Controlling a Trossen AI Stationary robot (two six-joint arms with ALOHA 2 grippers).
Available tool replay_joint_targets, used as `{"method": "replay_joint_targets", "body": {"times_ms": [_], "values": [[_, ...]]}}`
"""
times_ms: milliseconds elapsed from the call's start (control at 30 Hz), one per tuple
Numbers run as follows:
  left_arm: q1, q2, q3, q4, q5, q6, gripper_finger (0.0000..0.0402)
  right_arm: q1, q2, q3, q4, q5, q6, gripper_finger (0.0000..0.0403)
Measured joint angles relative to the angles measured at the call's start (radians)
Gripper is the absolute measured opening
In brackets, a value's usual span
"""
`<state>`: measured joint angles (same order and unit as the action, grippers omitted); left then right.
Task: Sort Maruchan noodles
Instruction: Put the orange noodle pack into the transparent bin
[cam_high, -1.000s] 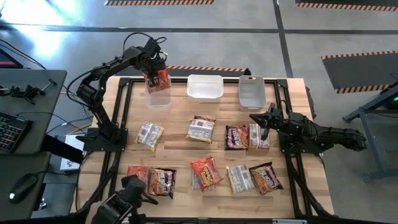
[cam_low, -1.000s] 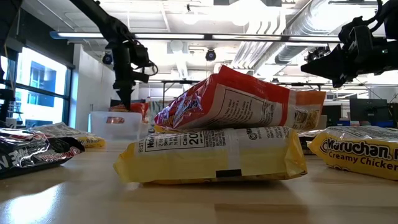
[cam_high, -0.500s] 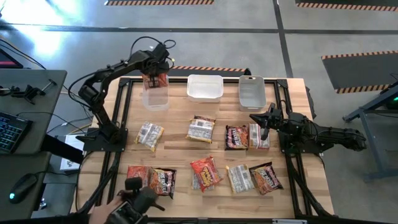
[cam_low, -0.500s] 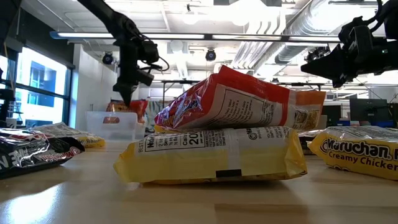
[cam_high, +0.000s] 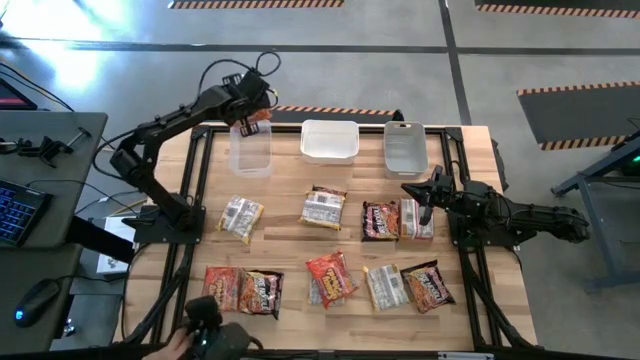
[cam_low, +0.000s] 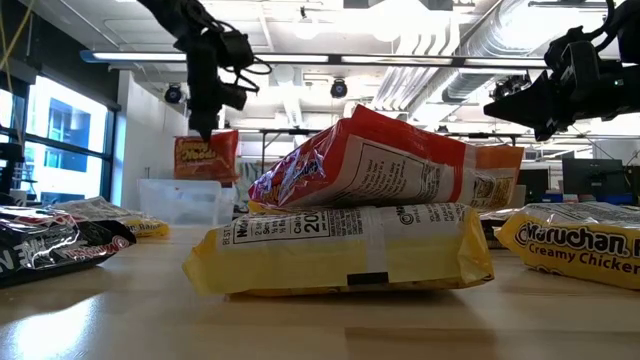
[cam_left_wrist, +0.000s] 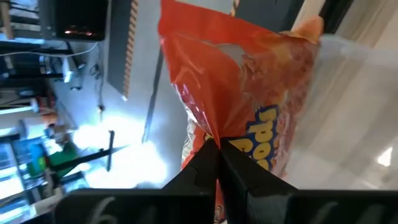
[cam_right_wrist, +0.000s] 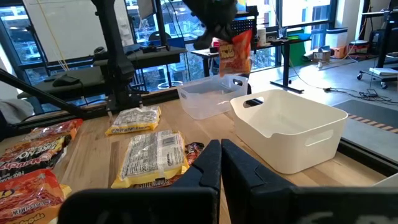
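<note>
Left jaws (cam_left_wrist: 217, 144) clamped on the top edge of a red-orange noodle packet (cam_left_wrist: 249, 93); packet hangs upright, clear of everything, above the clear tub (cam_high: 251, 150) at the far left of the tabletop (cam_high: 290, 215). Low view: packet (cam_low: 206, 156) dangles above the tub's rim, not touching.

Right jaws (cam_right_wrist: 220, 154) pressed together, holding nothing, hovering over the right-centre of the tabletop, near a dark packet (cam_high: 380, 220) and a pale packet (cam_high: 416, 220) lying side by side.

Two more tubs on the far edge: white tub (cam_high: 329, 139) in the middle, grey tub (cam_high: 405, 147) to the right.

Remaining noodle packets lie flat in two loose rows on the tabletop. Middle row: yellow-tan packets (cam_high: 241, 217) and (cam_high: 323, 207). Near row: red packets at left (cam_high: 245, 289), one red-orange at centre (cam_high: 331, 277), two more to the right (cam_high: 408, 286).
</note>
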<state>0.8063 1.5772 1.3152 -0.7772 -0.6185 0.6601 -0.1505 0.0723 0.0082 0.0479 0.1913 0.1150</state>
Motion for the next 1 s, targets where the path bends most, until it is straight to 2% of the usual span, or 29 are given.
{"method": "replay_joint_targets", "body": {"times_ms": [233, 400, 1000], "values": [[-0.058, -0.057, -0.177, 0.149, -0.095, 0.070, 0.0000, 0.000, 0.000, 0.000, 0.000, 0.000, 0.000, 0.0000], [-0.083, -0.068, -0.257, 0.284, -0.160, 0.170, 0.0000, 0.000, 0.000, 0.000, 0.000, 0.000, 0.000, 0.0000], [-0.107, -0.062, -0.261, 0.275, -0.209, 0.163, 0.0000, 0.000, 0.000, 0.000, 0.000, 0.000, 0.000, 0.0000]]}}
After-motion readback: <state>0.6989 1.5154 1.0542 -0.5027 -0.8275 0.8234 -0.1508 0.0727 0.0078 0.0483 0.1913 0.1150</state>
